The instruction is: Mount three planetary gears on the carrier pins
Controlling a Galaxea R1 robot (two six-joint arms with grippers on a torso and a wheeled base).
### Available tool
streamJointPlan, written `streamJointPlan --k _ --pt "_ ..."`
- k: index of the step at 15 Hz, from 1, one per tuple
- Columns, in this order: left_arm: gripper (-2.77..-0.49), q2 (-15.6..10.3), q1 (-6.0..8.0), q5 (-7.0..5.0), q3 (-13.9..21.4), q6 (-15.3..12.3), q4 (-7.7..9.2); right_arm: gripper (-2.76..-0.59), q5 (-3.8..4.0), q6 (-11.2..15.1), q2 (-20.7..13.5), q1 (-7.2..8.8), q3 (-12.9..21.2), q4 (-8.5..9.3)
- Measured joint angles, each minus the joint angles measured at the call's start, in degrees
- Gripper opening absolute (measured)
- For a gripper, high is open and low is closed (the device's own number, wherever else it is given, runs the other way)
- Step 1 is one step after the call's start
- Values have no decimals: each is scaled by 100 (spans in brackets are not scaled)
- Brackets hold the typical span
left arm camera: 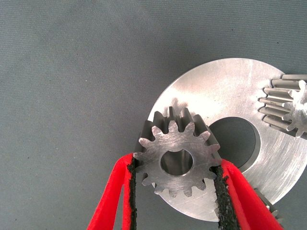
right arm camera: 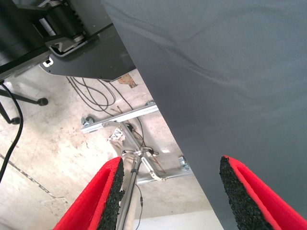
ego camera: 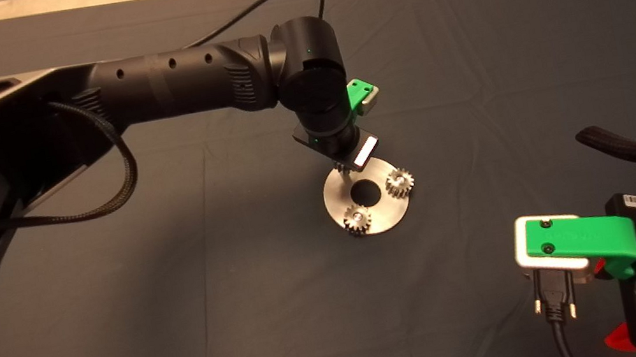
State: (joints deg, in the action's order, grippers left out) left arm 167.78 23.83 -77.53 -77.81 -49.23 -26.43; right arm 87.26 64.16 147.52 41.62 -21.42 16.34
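Nearest the head camera, at the lower right edge, the right pincer (ego camera: pixel 598 270) waits off to the side, its green housing and a black cable showing. Its wrist view shows the two red fingers (right arm camera: pixel 103 196) spread well apart with nothing between them, over the edge of the dark mat (right arm camera: pixel 230 72) and a pale concrete floor (right arm camera: pixel 43 158) with cables and a metal frame beyond.

Across the whole surface lies the mat (ego camera: pixel 464 50), a smooth dark grey cloth with faint creases. From the left comes the black left arm (ego camera: pixel 166 84), a ribbed tube with a braided cable looping beneath it, bent down at the wrist over the middle of the mat.

Below it lies the flat round disc (ego camera: pixel 385 215), brushed silver metal with a large round centre hole. Two planetary gears (ego camera: pixel 400 181) already sit on it, one at its right rim and one (ego camera: pixel 358 219) at its near-left rim, each with a bright pin end in its bore.

From the head view the left pincer (ego camera: pixel 344 167) is mostly hidden under the wrist at the disc's far-left rim. Only the left wrist view shows it closed on the third gear (left arm camera: pixel 176 158): black gritty pads (left arm camera: pixel 221 191) press against pointed teeth on both sides, holding the gear level over the disc's (left arm camera: pixel 225 91) edge. Whether a carrier pin stands under its empty centre hole cannot be told.
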Motion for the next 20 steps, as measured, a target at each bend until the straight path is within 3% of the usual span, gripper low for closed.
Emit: streamJointPlan --k 13,20 --pt "-244 -5 -49 6 0 -9 -17 -189 -2 0 44 27 0 0" --pt "-244 -2 -47 33 -43 -199 -17 -189 0 -2 44 96 0 0"
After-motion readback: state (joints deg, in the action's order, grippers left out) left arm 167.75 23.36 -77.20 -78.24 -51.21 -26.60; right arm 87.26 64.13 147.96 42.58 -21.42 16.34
